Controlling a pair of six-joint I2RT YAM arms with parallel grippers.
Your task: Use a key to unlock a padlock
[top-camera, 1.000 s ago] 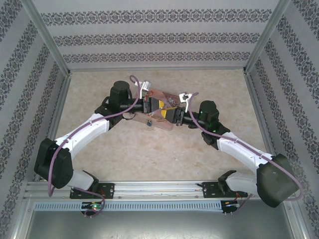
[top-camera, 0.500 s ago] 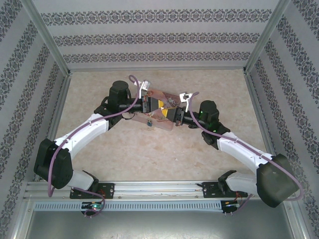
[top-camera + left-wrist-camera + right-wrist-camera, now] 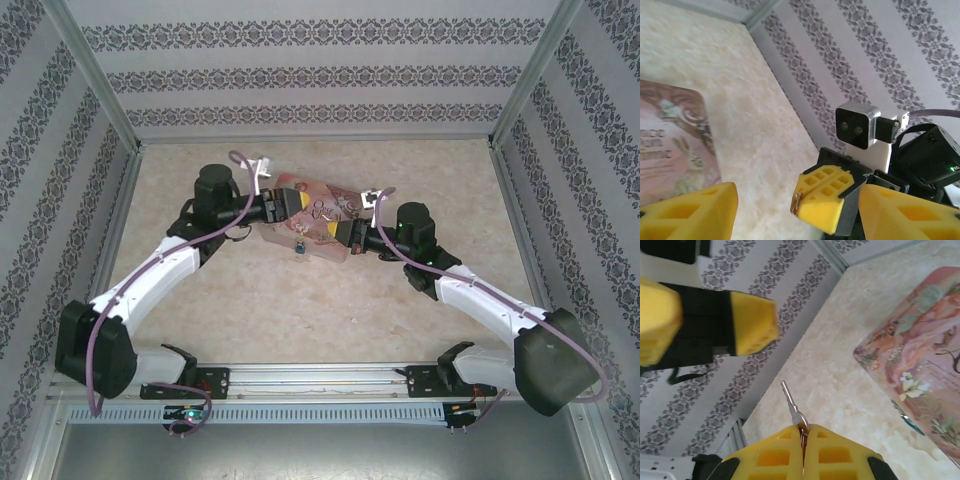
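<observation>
My right gripper (image 3: 804, 432) is shut on the key (image 3: 791, 404), a thin pale metal key whose blade sticks out past the yellow pads. In the top view the right gripper (image 3: 337, 232) hovers over the near right part of the pink tin (image 3: 318, 208). The left gripper (image 3: 284, 204) stands open over the tin's left end, nothing between its fingers (image 3: 692, 210). The left wrist view looks at the right gripper (image 3: 826, 196) head-on, the key (image 3: 796, 202) at its tip. The tiny blue padlock (image 3: 300, 246) hangs on the tin's near side.
The pink illustrated tin (image 3: 920, 365) lies flat mid-table, turned at an angle. Patterned walls (image 3: 320, 80) and metal frame posts close in the beige table (image 3: 300, 310) on three sides. Purple cables loop over both arms.
The grippers were tip to tip over the tin. The left one has opened and drawn back to the left. The right one has shut on the key.
</observation>
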